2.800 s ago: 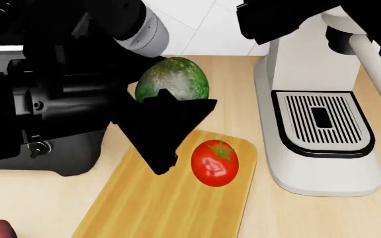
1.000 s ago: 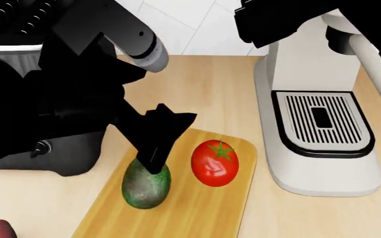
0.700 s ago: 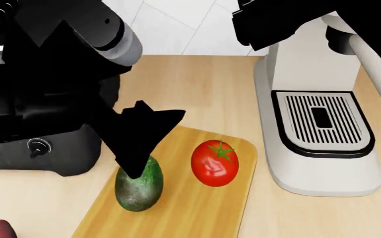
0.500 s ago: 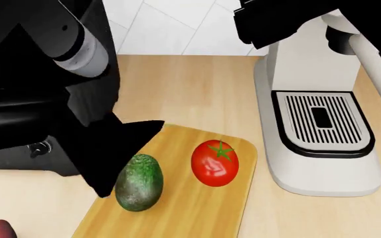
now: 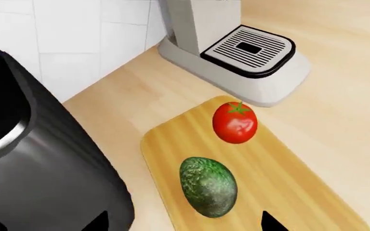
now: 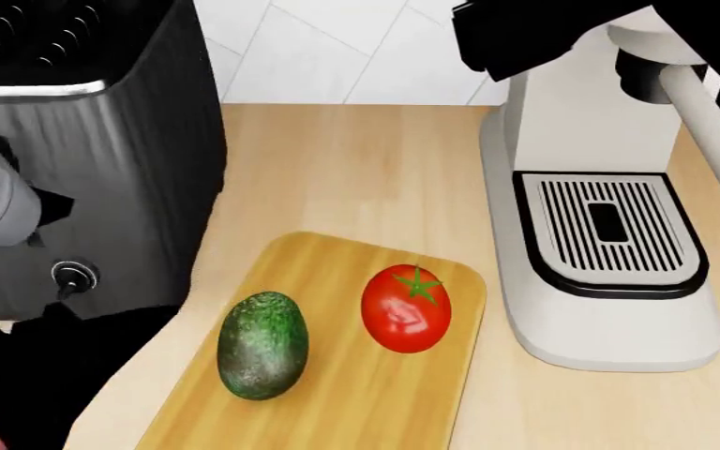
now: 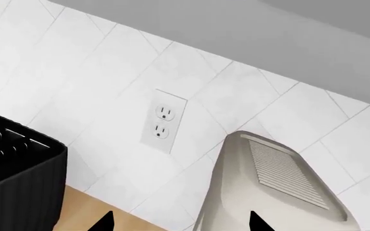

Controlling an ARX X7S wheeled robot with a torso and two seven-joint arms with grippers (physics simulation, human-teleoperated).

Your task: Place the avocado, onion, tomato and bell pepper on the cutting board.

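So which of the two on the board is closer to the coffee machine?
The tomato, glossy red with a green stem cap; the dark green avocado lies on its far side, nearer the black appliance.

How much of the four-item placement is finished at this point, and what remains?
About half done. The avocado and the tomato lie on the cutting board, apart from each other. Neither wrist view shows anything between the fingertips, so nothing is in hand. The onion and bell pepper are still to be placed; neither can be clearly identified in these views.
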